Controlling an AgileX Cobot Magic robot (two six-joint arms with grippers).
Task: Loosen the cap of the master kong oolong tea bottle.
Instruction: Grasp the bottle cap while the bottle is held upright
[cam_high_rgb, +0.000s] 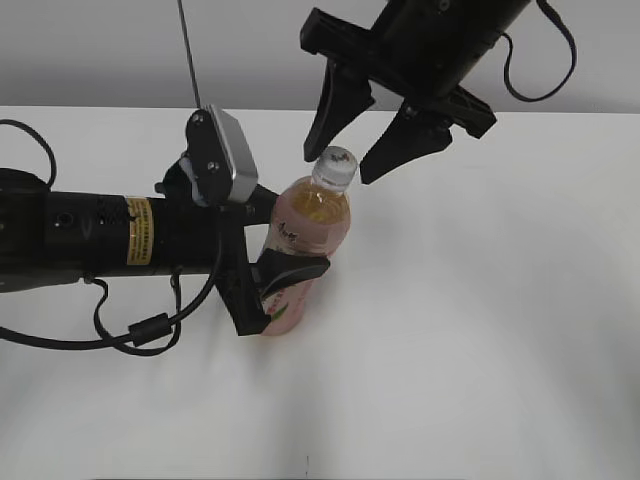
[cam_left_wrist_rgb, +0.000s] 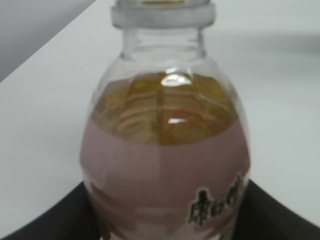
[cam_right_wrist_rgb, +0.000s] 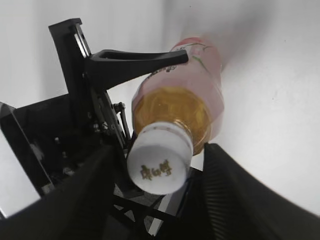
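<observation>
White table (cam_high_rgb: 480, 330) carried the upright master kong oolong tea bottle (cam_high_rgb: 310, 225). Left gripper (cam_high_rgb: 270, 285) was clamped around its pink-labelled body, holding it steady. Right gripper (cam_high_rgb: 370, 125) hovered spread above, one finger on each side of the cap (cam_high_rgb: 336, 160), not touching. Bracing appeared complete; gripping and twisting the cap remained outstanding.

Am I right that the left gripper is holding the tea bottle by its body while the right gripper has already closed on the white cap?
Not quite. The right gripper is open, its fingers either side of the cap without touching it, as the right wrist view shows. The rest holds: the left gripper clamps the tea bottle by its body.
</observation>
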